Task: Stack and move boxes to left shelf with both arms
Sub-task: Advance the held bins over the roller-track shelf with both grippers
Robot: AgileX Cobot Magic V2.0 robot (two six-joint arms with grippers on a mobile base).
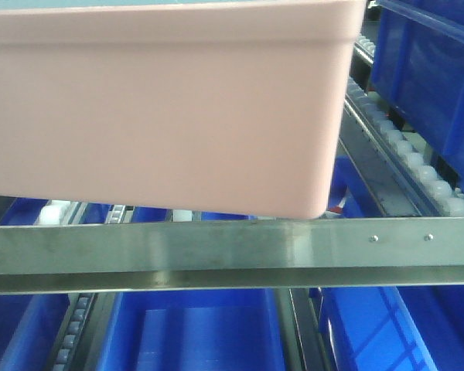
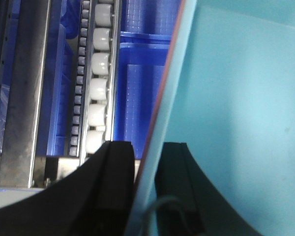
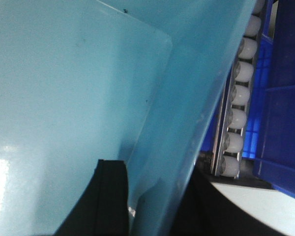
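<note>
The salmon pink box [image 1: 155, 108] fills the upper front view, hanging just above the front bar of the left shelf [image 1: 216, 247]. The light blue box [image 2: 236, 123] sits nested inside it; a thin pink edge [image 2: 169, 73] shows along its wall. My left gripper [image 2: 146, 162] is shut on that doubled left wall, one black finger outside and one inside. My right gripper [image 3: 155, 196] is shut on the right wall of the light blue box [image 3: 64, 83], one finger inside and the other outside. Neither gripper shows in the front view.
Lanes of white rollers [image 1: 417, 166] run back along the shelf; more rollers [image 2: 99, 88] lie left of the boxes and others [image 3: 238, 93] to their right. Dark blue bins stand at the upper right [image 1: 425, 69] and on the level below [image 1: 193, 332].
</note>
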